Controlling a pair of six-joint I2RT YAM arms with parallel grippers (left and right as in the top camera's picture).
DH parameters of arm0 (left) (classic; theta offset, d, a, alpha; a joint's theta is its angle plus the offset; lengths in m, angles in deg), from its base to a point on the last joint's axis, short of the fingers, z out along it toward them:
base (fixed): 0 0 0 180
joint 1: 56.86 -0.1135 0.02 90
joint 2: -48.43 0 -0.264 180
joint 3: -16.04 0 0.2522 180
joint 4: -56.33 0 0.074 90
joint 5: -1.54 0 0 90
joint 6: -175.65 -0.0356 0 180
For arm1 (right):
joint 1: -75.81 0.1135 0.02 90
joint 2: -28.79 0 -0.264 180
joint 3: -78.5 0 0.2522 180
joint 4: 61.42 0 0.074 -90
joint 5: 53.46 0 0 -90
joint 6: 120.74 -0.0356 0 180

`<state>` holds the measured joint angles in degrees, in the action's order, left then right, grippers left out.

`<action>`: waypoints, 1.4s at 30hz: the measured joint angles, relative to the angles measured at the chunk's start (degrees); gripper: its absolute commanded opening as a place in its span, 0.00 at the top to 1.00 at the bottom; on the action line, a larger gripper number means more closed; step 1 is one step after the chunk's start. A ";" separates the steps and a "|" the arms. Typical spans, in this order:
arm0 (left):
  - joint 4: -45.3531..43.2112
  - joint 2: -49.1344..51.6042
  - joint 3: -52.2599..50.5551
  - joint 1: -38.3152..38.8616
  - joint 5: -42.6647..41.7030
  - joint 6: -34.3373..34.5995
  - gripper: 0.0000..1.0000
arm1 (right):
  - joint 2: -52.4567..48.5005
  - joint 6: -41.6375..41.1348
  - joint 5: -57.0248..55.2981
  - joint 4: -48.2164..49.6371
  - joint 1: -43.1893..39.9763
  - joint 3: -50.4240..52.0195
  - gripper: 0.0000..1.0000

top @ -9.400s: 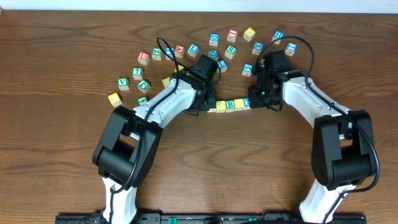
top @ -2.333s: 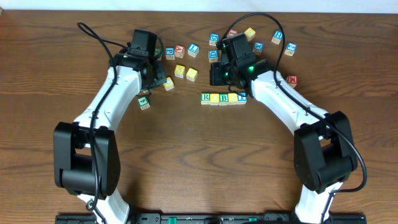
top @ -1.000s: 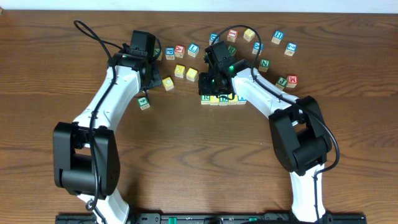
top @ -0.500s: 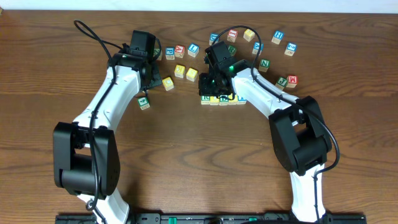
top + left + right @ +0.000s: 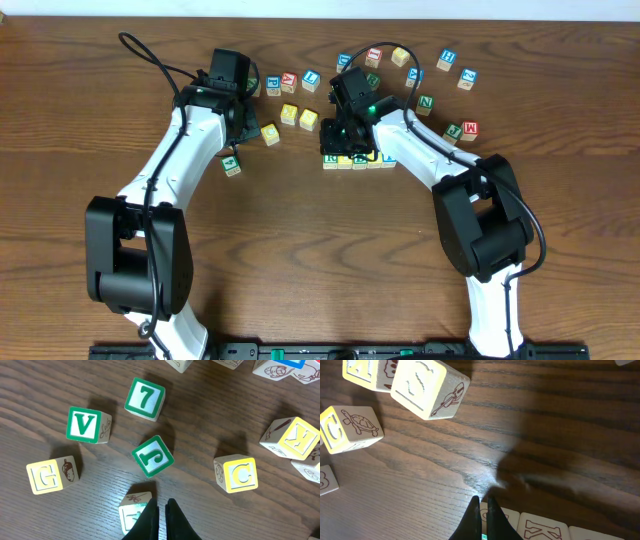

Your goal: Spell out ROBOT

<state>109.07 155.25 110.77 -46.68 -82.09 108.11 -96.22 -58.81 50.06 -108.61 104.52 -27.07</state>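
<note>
1. A row of letter cubes (image 5: 345,161) is laid around the middle of the worktop (image 5: 320,260), nearer its far edge than its near edge.
2. A green R cube (image 5: 330,159) is read at the row's end toward the left edge, and a green B cube (image 5: 359,160) at its middle. The B is flanked by 2 yellow-faced cubes (image 5: 374,161). The end toward the right edge is partly covered by the right arm (image 5: 420,150), so its letter cannot be read.
3. The right gripper (image 5: 483,501) is held over the far side of the row with its jaws clenched on nothing. Whether the cubes are touched cannot be told.
4. The left gripper (image 5: 162,502) is poised among loose cubes toward the far-left corner, its jaws likewise clenched and empty. A half-hidden cube (image 5: 134,510) lies just beside its tips.
5. Read around it are:
   - a green 7 (image 5: 145,398), a green V (image 5: 85,423) and a green J (image 5: 152,456)
   - a yellow G (image 5: 50,476), a yellow C (image 5: 239,473) and a yellow Y (image 5: 295,437)
6. A violin drawing (image 5: 451,395) and a turtle drawing (image 5: 362,424) are seen on 2 cube sides.
</note>
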 measured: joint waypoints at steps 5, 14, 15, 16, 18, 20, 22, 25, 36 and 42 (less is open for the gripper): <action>0.00 0.00 0.00 0.00 -0.02 0.00 0.92 | 0.00 0.00 -0.02 0.31 0.00 0.00 0.99; 0.00 0.00 0.00 0.00 0.00 0.00 0.93 | 0.00 -0.02 -0.70 1.33 -1.36 -0.02 0.99; 0.00 0.00 0.00 0.00 0.00 0.00 0.93 | 0.00 0.00 -0.79 1.14 -1.64 -0.02 0.99; 0.00 0.00 0.00 0.00 0.00 0.00 0.92 | 0.00 0.00 -0.90 0.81 -1.95 -0.02 0.99; 0.00 0.00 0.00 0.00 0.00 0.00 0.93 | 0.00 0.00 -1.07 0.28 -2.40 -0.02 0.99; 0.02 0.00 0.00 0.00 0.00 0.00 0.92 | 0.00 -0.02 -1.29 -0.26 -2.56 -0.04 0.99; 0.07 0.00 0.00 0.00 0.00 0.00 0.93 | 0.00 -0.02 -1.33 -0.76 -2.54 -0.04 0.99; 0.11 0.00 0.00 0.00 0.00 0.00 0.92 | 0.00 0.00 -1.33 -1.22 -2.51 -0.04 0.99; 0.24 0.00 0.00 0.00 0.00 -0.02 0.92 | 0.00 -0.02 -1.33 -2.19 -2.51 -0.04 0.99; 0.26 0.00 0.00 0.00 0.00 0.00 0.92 | 0.00 0.00 -1.33 -2.25 -2.51 -0.04 0.99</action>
<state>109.33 155.25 110.77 -46.68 -82.09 108.11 -96.22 -58.81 48.72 -110.87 102.00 -27.11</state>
